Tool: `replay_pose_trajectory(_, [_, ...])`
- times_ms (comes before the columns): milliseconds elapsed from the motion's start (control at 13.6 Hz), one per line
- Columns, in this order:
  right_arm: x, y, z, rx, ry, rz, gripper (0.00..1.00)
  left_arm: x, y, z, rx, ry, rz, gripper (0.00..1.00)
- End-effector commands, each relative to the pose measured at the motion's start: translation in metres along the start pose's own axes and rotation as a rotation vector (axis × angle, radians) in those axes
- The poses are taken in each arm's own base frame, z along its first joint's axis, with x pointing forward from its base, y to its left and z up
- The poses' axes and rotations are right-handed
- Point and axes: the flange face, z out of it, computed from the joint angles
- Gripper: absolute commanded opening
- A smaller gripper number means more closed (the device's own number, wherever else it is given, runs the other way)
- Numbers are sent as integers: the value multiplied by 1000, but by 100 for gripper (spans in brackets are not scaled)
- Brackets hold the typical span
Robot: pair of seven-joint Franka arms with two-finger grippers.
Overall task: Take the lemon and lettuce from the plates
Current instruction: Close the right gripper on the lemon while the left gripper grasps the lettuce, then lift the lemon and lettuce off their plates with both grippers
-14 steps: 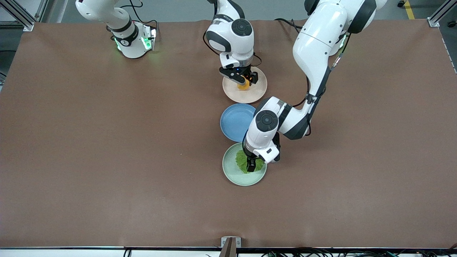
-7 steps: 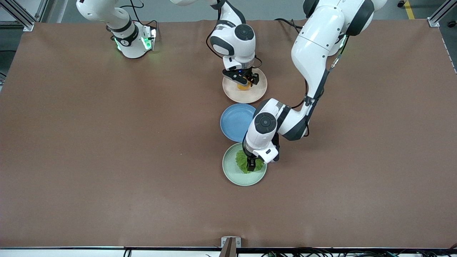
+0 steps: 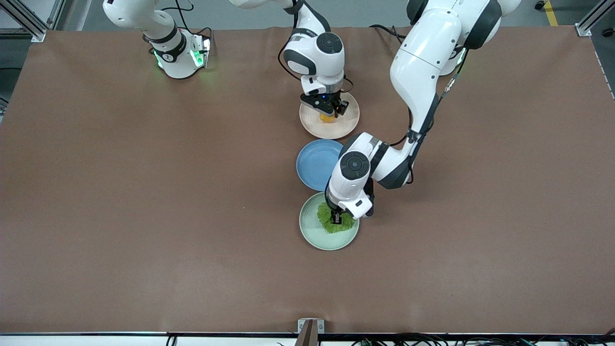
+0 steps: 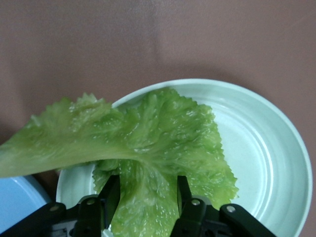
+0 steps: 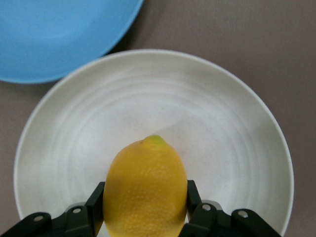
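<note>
The lemon [image 3: 327,117] lies on the pink-beige plate [image 3: 347,126]. My right gripper [image 3: 328,109] is down on it, and in the right wrist view its fingers [image 5: 193,197] press both sides of the lemon [image 5: 146,187] over the plate [image 5: 232,123]. The lettuce [image 3: 327,222] lies on the mint green plate [image 3: 312,235], nearer the front camera. My left gripper [image 3: 337,218] is down in the leaf. In the left wrist view its fingers [image 4: 183,190] are closing around the middle of the lettuce [image 4: 148,143], and one side of the leaf rises over the plate's [image 4: 266,143] rim.
An empty blue plate [image 3: 314,163] sits between the two task plates, under the left arm's wrist. It shows at the edge of the right wrist view [image 5: 59,34]. Bare brown table surrounds the three plates.
Both grippers have come down lower onto their plates. The right one now grips the lemon and the left one's fingers have sunk into the lettuce.
</note>
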Motion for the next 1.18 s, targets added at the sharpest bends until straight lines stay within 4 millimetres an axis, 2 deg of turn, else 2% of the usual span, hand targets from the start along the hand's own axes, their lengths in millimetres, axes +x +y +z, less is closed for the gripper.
replay_pose_trajectory(0, [36,-11,-39,-10,15,8,3,-7,0,1,1,-21,-4,30])
replay_pose_trajectory(221, [91,-6,-110,-49,11,-72,3,-6,2,-2,-3,-24,-5,12])
replay_pose_trajectory(368, [145,7,-154,-69,5,-118,3,-6,3,-4,-6,-25,-5,7])
replay_pose_trajectory(442, [177,19,-171,-73,1,-136,3,-6,3,-6,-7,-26,-7,5])
replay_pose_trajectory(516, [205,31,-179,-67,-2,-161,3,-7,4,-8,-10,-27,-7,2])
replay_pose_trajectory(663, [276,63,-182,-65,-6,-228,3,-6,7,-14,-18,-32,-9,1])
replay_pose_trajectory(811, [348,101,-180,-72,-19,-323,3,-5,13,-29,-36,-41,-15,1])
replay_pose_trajectory(958, [413,149,-175,-73,-37,-401,4,-7,20,-59,-63,-56,-15,1])
replay_pose_trajectory(1105, [458,201,-157,-72,-50,-483,4,-8,29,-101,-97,-76,-19,1])
